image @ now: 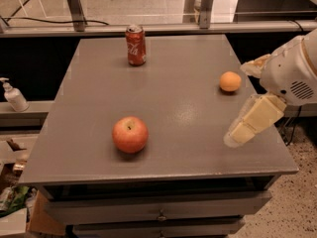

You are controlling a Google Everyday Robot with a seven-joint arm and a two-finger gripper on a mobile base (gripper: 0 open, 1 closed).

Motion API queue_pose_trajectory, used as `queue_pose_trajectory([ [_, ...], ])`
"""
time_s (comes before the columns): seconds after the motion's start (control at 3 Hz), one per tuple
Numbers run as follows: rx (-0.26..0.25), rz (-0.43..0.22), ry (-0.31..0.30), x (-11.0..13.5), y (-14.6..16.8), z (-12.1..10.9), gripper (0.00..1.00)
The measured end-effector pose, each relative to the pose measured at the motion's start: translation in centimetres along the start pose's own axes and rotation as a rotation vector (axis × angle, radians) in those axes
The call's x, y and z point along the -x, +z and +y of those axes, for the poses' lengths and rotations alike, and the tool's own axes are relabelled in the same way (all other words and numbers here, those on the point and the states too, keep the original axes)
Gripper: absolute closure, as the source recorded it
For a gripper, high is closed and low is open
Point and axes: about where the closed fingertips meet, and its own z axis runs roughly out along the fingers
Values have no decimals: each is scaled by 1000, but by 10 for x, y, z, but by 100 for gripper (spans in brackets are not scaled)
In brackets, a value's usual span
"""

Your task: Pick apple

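The apple, red-orange with a dark stem dimple, sits upright on the grey table, in the front-left part of it. My gripper hangs over the table's right side, on the white arm that comes in from the right edge. It is well to the right of the apple and just in front of the small orange fruit. Its two cream fingers stand apart, and nothing is between them.
A red soda can stands upright at the table's back, left of centre. A white pump bottle stands on a low ledge to the left. Drawers lie under the table's front edge. A metal rail runs behind the table.
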Motion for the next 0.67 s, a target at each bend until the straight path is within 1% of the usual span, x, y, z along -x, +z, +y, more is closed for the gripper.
queue_pose_trajectory([
  [0.33, 36, -64, 2, 7, 29, 15, 0],
  [0.67, 83, -145, -10, 19, 70, 35, 0],
])
